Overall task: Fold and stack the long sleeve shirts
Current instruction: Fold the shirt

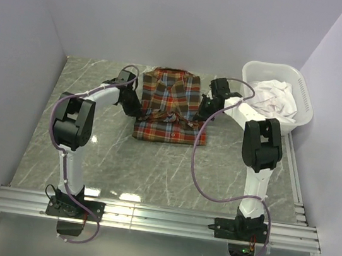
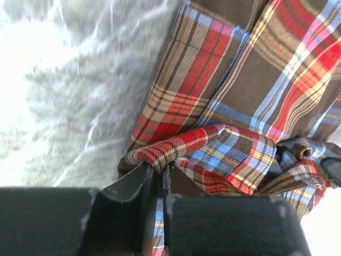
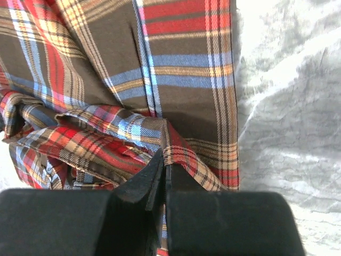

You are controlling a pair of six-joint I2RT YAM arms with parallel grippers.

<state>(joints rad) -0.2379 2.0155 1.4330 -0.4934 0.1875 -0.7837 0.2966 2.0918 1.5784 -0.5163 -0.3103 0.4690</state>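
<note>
Pinches with the black two-finger left gripper (image 2: pixel 158 170) one bunched edge of the red, orange, teal and brown plaid cloth long sleeve shirt (image 1: pixel 173 106), and with the black right gripper (image 3: pixel 163 160), pressed together, the opposite edge. Carry both edges level and taut; let go only once flat. Lies far-centre on the grey marbled table (image 1: pixel 153 164), between pale lilac walls (image 1: pixel 174 14), left of a white plastic basket (image 1: pixel 306 102).

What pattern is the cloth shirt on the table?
Red, orange, blue and dark-brown plaid cloth shirt; best in right wrist view.
</note>
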